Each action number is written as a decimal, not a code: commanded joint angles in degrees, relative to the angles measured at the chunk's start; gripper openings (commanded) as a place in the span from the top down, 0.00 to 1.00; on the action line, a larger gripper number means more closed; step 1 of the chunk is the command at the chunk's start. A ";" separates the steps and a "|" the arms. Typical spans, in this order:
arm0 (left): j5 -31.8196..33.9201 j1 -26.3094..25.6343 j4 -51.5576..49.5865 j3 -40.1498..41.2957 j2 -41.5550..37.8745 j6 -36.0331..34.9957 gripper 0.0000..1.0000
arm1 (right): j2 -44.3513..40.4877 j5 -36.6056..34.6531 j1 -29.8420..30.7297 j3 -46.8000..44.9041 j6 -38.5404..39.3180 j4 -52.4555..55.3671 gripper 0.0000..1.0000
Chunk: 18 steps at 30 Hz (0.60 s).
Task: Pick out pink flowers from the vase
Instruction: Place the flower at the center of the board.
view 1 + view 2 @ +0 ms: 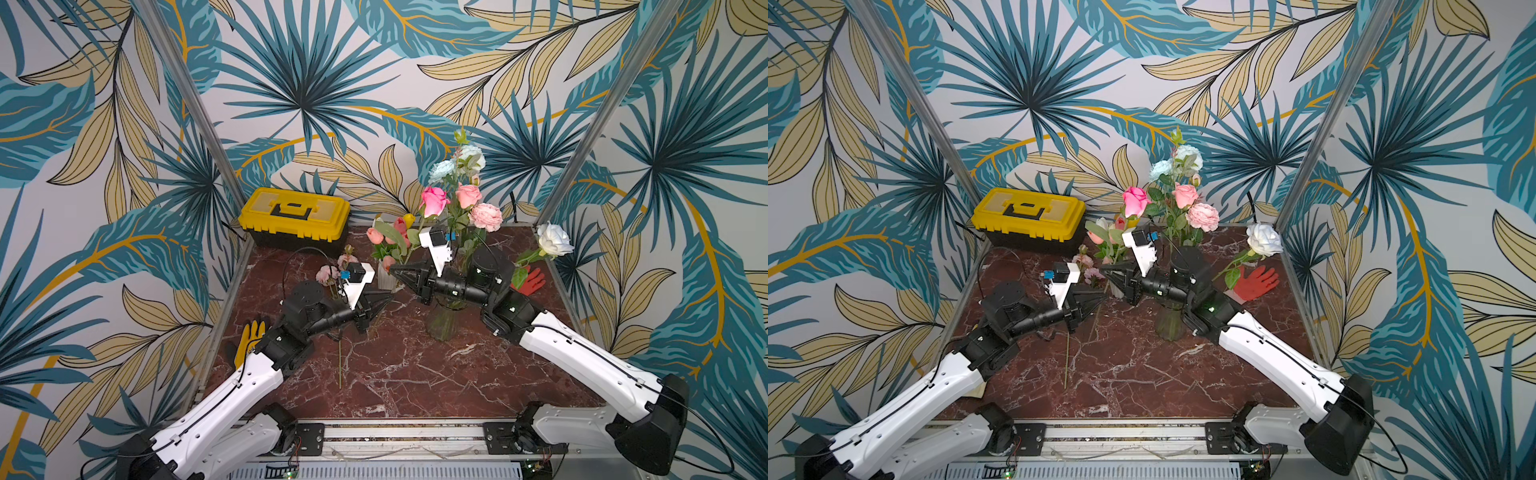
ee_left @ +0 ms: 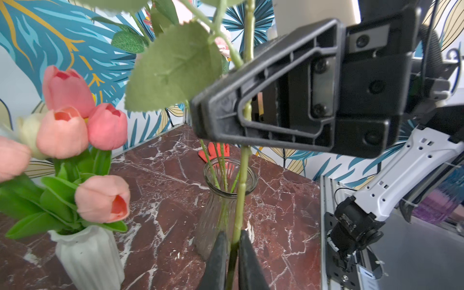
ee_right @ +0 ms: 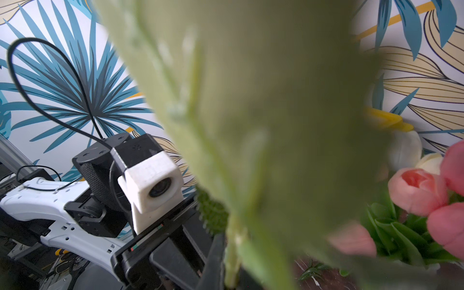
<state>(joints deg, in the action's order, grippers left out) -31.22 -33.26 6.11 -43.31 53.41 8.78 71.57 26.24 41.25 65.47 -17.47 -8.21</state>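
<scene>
Top view, starting far left: a yellow glove [image 1: 249, 337] lies at the table's edge, with a yellow toolbox [image 1: 295, 216] in the back corner. Next along, a couple of pale pink blooms [image 1: 330, 274] lie flat on the marble table [image 1: 415, 374], with a long stem pointing toward the front. The left gripper [image 2: 232, 249] sits right beside them. The left wrist view shows its fingers [image 2: 218, 251] pinched onto the lower end of a green stem [image 2: 240, 198]. The same stem runs up through the right gripper [image 1: 395, 270], which is clamped on it higher up, so both grippers have hold of one flower. Follow it up in both top views and it ends in the hot pink rose [image 1: 433, 200]. From the left wrist, that stem passes in front of the glass vase [image 1: 442, 326], not down its mouth. Just behind the grippers there's a white ribbed vase [image 1: 384, 281] full of pink tulips [image 1: 376, 236]. Further right, a softer pink rose [image 1: 468, 195] and a ruffled pink peony [image 1: 485, 216] stand above the glass vase with pale blue blooms [image 1: 441, 169]. Far right — a white rose [image 1: 555, 239] leaning out, with a red glove [image 1: 534, 282] under it.
</scene>
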 commanded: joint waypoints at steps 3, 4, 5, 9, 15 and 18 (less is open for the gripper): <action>-1.11 0.03 0.93 0.77 0.82 -0.60 0.89 | -0.64 2.29 0.36 0.95 0.78 2.80 1.00; -1.20 0.01 0.94 0.77 1.00 -0.58 0.90 | -0.56 2.32 0.40 1.08 0.78 3.05 1.00; -1.12 0.03 0.99 0.86 1.02 -0.60 0.92 | -0.47 2.34 0.38 1.23 0.74 3.24 1.00; -1.48 0.03 0.99 1.11 1.43 -0.41 1.00 | -0.23 2.23 0.33 1.26 -0.09 2.46 1.00; -1.62 0.03 0.98 1.28 1.42 -0.34 1.00 | 0.02 1.73 0.69 0.95 -0.78 1.74 0.97; 0.66 0.16 0.94 1.84 0.38 0.38 1.00 | -0.59 -0.16 0.79 0.97 0.33 3.27 0.76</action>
<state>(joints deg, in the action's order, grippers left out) -32.86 -33.39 6.22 -43.22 54.63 8.51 71.57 26.30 41.39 65.71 -17.74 -5.98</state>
